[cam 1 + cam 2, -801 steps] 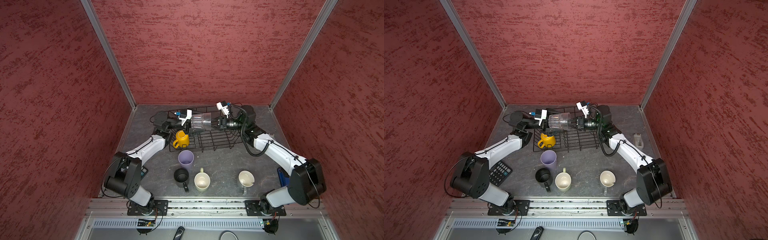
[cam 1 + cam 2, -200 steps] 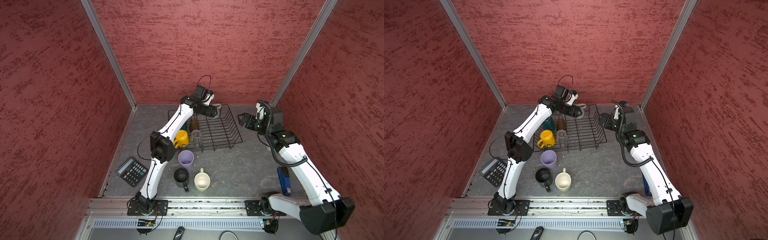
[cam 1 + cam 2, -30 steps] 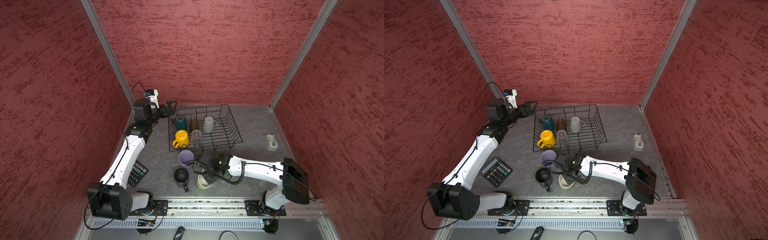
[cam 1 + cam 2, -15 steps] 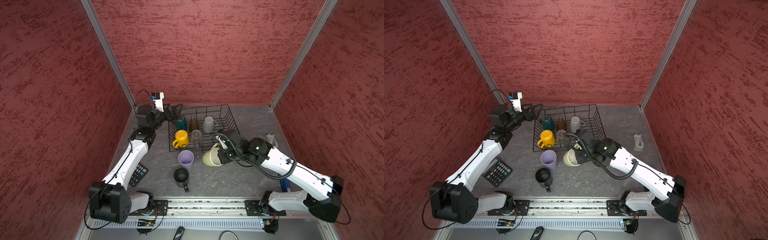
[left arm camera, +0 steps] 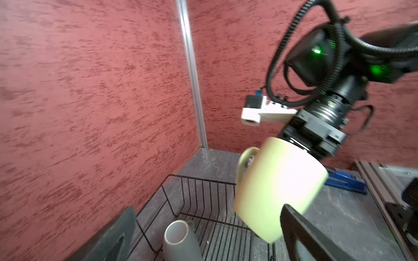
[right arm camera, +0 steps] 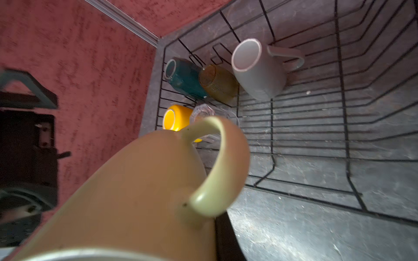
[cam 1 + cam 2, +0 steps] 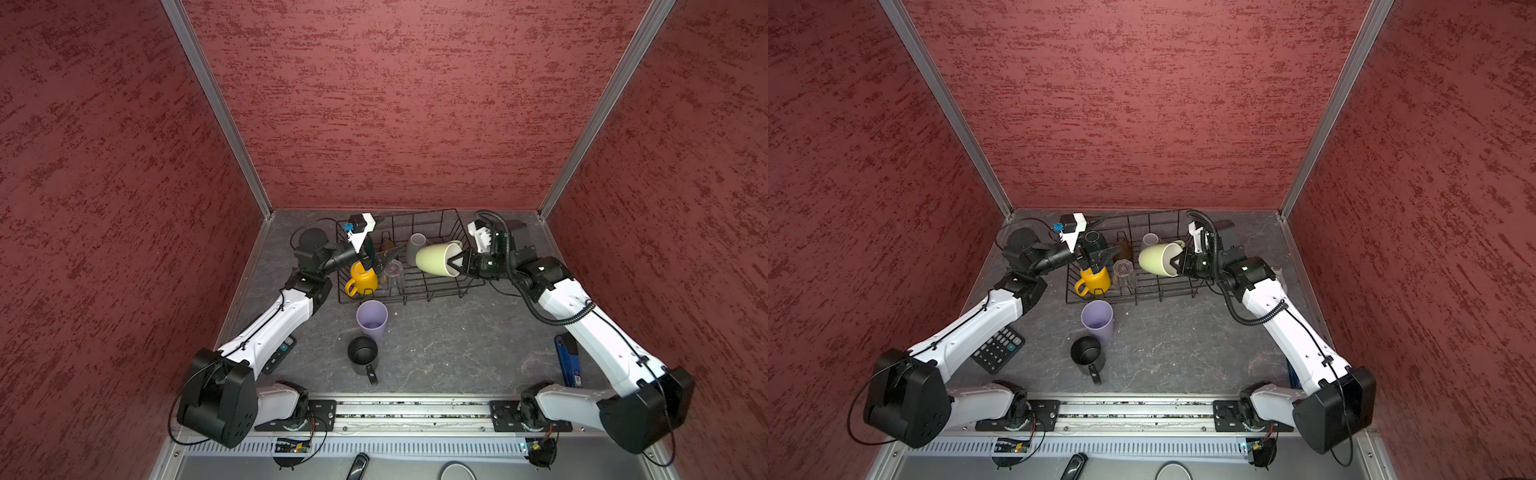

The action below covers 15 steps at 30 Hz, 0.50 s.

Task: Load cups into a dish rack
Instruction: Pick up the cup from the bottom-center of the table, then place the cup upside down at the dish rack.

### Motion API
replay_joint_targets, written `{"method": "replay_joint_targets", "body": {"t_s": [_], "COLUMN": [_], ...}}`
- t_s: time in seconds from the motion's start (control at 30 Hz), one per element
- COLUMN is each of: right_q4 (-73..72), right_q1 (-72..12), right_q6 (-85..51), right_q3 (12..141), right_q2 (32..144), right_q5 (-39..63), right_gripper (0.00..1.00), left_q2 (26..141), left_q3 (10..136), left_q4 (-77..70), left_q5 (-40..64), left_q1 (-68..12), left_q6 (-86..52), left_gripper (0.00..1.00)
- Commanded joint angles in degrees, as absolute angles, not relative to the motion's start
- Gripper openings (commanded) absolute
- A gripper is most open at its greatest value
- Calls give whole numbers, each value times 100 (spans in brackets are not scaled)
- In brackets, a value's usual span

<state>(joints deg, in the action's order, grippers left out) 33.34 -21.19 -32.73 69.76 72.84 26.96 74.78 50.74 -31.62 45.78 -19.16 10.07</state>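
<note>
right claw (image 7: 454,263) pinches cream mug (image 7: 433,257) by rim, tipped over 3 o'clock end of dish rack (image 7: 432,283), prob to hand it to left claw | left claw (image 7: 384,259) wide, empty, 9 o'clock end | tumbler (image 7: 371,318), black mug (image 7: 363,357): counter (image 7: 436,345), 6 o'clock

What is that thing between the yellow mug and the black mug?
The lilac tumbler, upright on the table just outside the dish rack, stands between the yellow mug and the black mug; both top views show it.
</note>
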Motion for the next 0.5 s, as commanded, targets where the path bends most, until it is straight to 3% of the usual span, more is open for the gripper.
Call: {"method": "replay_joint_targets", "body": {"t_s": [0.0, 0.47], "right_q4": [2019, 1052], "right_q1": [-2004, -1999], "right_q6": [-3571, -4048], "right_q3": [7096, 6846], "right_q2": [7270, 7244], "right_q5": [3857, 5023], "right_gripper": [0, 0], "left_q2": [7752, 8410], "left_q3": [5034, 5316], "left_q4": [-3707, -4399], "left_q5": [5630, 6108], "left_q1": [-1942, -2166], "left_q6": [1458, 1468], "left_gripper": [100, 100]}}
